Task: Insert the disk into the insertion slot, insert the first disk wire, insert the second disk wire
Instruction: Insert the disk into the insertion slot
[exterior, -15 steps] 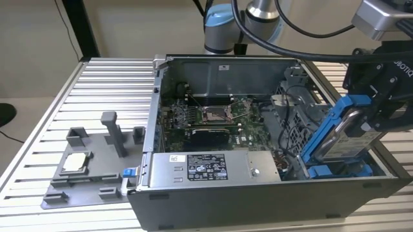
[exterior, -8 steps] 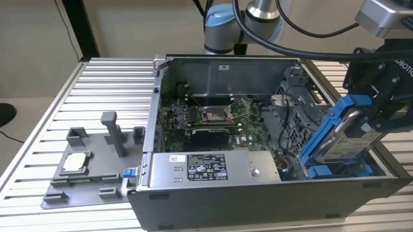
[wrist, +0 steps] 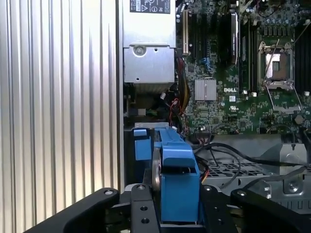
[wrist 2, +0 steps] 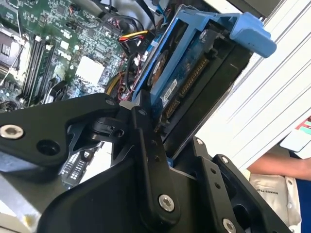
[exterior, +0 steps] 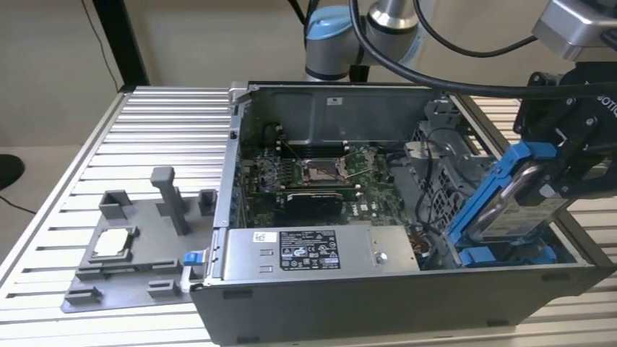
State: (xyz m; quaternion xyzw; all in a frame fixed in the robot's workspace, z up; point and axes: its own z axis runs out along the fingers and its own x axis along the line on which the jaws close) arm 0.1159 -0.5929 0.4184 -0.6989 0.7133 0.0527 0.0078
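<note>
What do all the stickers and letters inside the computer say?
Black label and white sticker on the power-supply box: print too small to read.
White sticker on the case's back wall: too small to read.
Small sticker on the disk: too small to read.
White lettering on the green board: a maker's mark, not quoted; the rest too small.
</note>
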